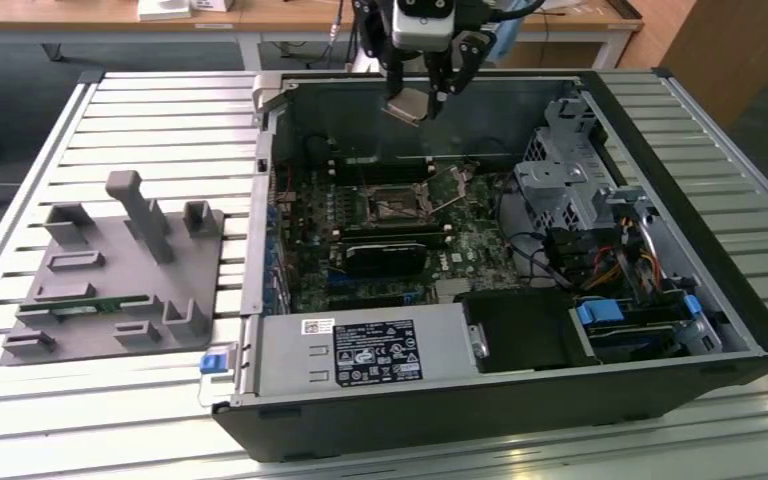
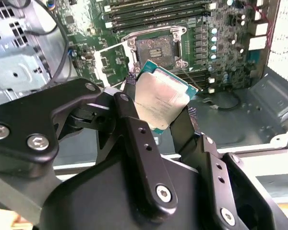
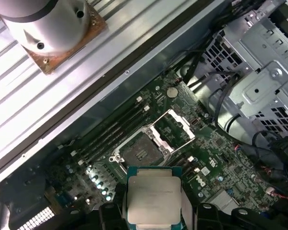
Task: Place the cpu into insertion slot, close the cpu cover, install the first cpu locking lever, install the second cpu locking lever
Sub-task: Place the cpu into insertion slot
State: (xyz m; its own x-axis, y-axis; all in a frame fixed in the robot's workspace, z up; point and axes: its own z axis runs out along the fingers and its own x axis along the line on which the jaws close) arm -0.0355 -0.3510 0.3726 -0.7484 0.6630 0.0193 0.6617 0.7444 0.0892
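Observation:
My gripper [image 1: 420, 96] hangs above the far wall of the open computer case, shut on the cpu [image 2: 161, 101], a silvery-grey square chip with a green edge, also seen as the cpu [image 3: 152, 196] and the cpu [image 1: 407, 106]. Below, on the motherboard, the insertion slot [image 3: 140, 153] lies open with a dark centre and metal rim; it is the insertion slot [image 2: 156, 49] and the insertion slot [image 1: 395, 208] too. The cpu cover [image 3: 174, 128] is swung up beside the slot. The chip is well above the slot, apart from it.
The black case [image 1: 651, 110] stands on a slatted metal table [image 1: 157, 110]. A grey drive cage [image 1: 564, 185] and cables fill the exterior view's right. A black card [image 1: 384, 252] sits near the slot. A grey fixture block [image 1: 124, 265] rests on the exterior view's left.

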